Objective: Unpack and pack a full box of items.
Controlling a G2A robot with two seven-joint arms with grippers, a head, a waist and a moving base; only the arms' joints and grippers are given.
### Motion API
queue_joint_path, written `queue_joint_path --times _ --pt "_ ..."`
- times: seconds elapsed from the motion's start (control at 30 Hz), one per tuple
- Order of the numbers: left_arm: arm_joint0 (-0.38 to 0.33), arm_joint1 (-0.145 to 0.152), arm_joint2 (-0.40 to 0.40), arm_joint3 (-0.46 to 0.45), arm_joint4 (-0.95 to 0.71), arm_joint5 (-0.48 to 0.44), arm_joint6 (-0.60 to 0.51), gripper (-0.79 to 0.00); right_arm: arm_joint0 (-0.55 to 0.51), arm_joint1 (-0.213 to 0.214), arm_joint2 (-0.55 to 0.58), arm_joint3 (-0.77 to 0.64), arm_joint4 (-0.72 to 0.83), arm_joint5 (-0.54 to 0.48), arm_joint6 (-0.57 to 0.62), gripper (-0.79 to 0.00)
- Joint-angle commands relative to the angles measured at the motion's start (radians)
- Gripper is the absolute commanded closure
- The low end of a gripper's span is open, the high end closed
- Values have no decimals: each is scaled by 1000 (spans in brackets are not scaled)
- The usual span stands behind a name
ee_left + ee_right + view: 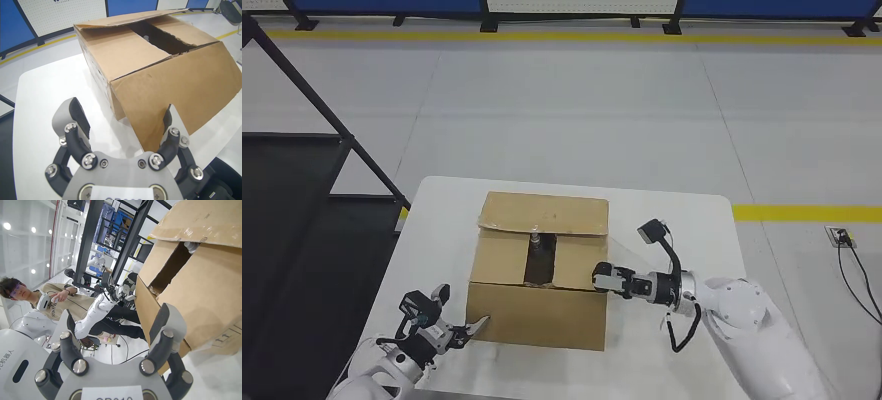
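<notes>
The left end effector [464, 310], spread and empty, sits by the near-left corner of the brown cardboard box [542, 315] on the white tabletop [442, 215], its flaps [504, 258] barely parted, the right end effector [598, 276] likewise spread at its right edge: unpacking seems barely begun.

Box load mostly out of sight
Between the top flaps of the box [539, 270], a dark gap [160, 40] showed one pale cap [146, 37]; the thing beneath it was hidden. The right wrist view's edge cut the box off, and a finger [166, 321] of the right tool [116, 311] covered part of its corner.
</notes>
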Motion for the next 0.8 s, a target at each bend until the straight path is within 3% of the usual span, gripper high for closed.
queue_joint_path --times 0.0,0.13,0.33,0.77 --pt "0 0 0 0 0 0 0 -785 6 -4 2 16 54 82 -75 -785" --pt "0 0 0 0 0 0 0 -785 53 -19 -11 78 162 182 -139 -785" --pt "0 0 0 0 0 0 0 -785 148 -32 -36 218 208 282 -127 -785" --pt "0 0 0 0 0 0 0 -785 242 -67 -91 347 255 282 -180 -785"
